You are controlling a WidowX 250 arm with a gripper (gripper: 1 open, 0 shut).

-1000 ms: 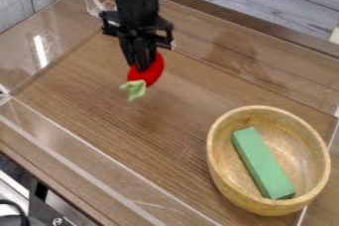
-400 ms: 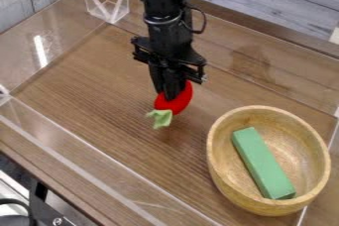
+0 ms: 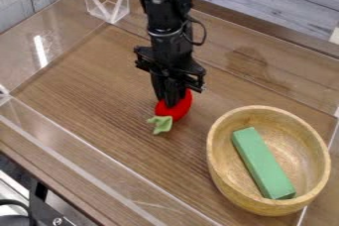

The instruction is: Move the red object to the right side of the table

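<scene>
We have the red object point(image 3: 175, 108) pinched between our jaws, which are shut on its rounded body from above, the gripper point(image 3: 169, 99) pointing straight down. Its pale green leafy stem point(image 3: 162, 124) sticks out below and to the near-left of the jaws, and looks to be touching or all but touching the counter point(image 3: 93, 101); we cannot tell whether the red body itself rests on the wood.

We judge the toy to be light and rather soft, probably stuffed fabric, so it needs little squeeze but could slip or roll out of a loose pinch. The widest part of the red body is the place to hold it, as we do now; the leafy stem is thin and floppy-looking and would give a poor grip.

To the right of the jaws and a little nearer the camera stands the wooden bowl point(image 3: 228, 175), near but apart from the toy, with the green block point(image 3: 261, 162) lying inside it. Bare counter lies between jaws and bowl, and more of it lies behind the bowl. A low clear wall point(image 3: 54, 131) runs along the counter's near-left edge, well apart from the jaws.

We think the toy sits about mid-counter, towards the right, so the move seems well along.
</scene>
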